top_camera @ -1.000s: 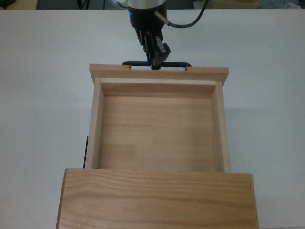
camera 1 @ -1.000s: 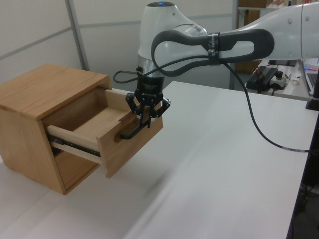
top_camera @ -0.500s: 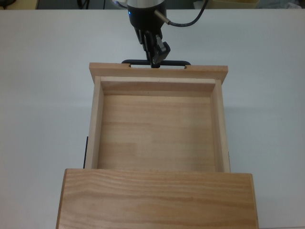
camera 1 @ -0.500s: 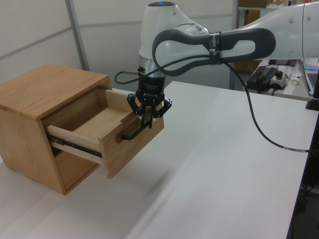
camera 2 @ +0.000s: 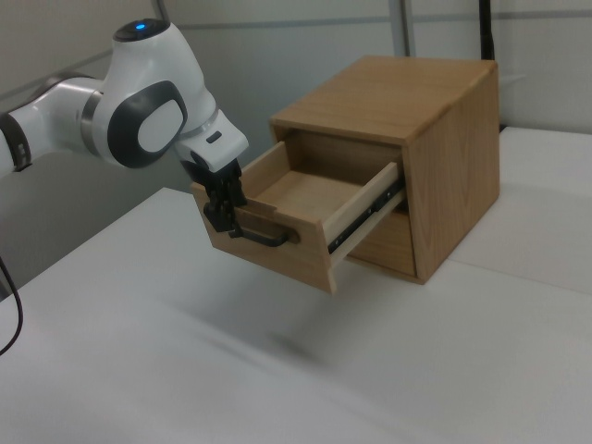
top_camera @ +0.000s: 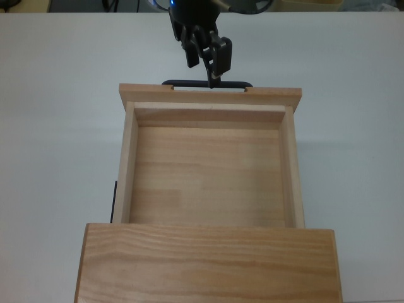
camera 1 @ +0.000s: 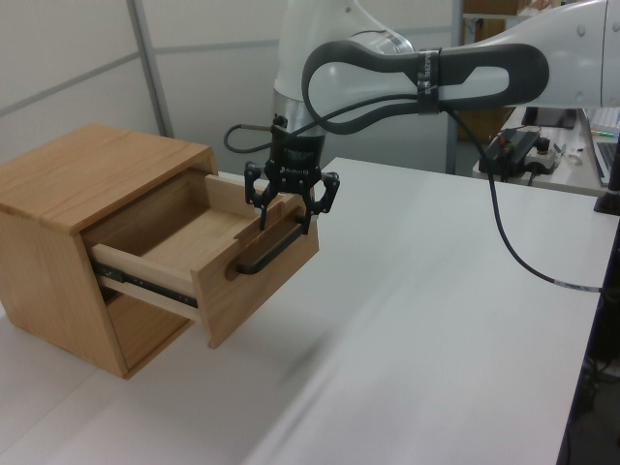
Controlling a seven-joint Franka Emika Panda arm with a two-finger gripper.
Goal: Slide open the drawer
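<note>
Open-fingered end effector [camera 1: 289,201] above boxy pine drawer [top_camera: 208,170].

The gripper [camera 1: 291,205] has let go of the handle [camera 1: 274,248] (fingers spread) and lifted

A lab: robot arm [camera 1: 426,77], white bench [camera 1: 436,320], partition panels [camera 1: 68,58].

One drawer [top_camera: 208,170], one cabinet [camera 1: 68,203], one claw [camera 1: 292,206], seemingly one handle [top_camera: 207,83]
</note>
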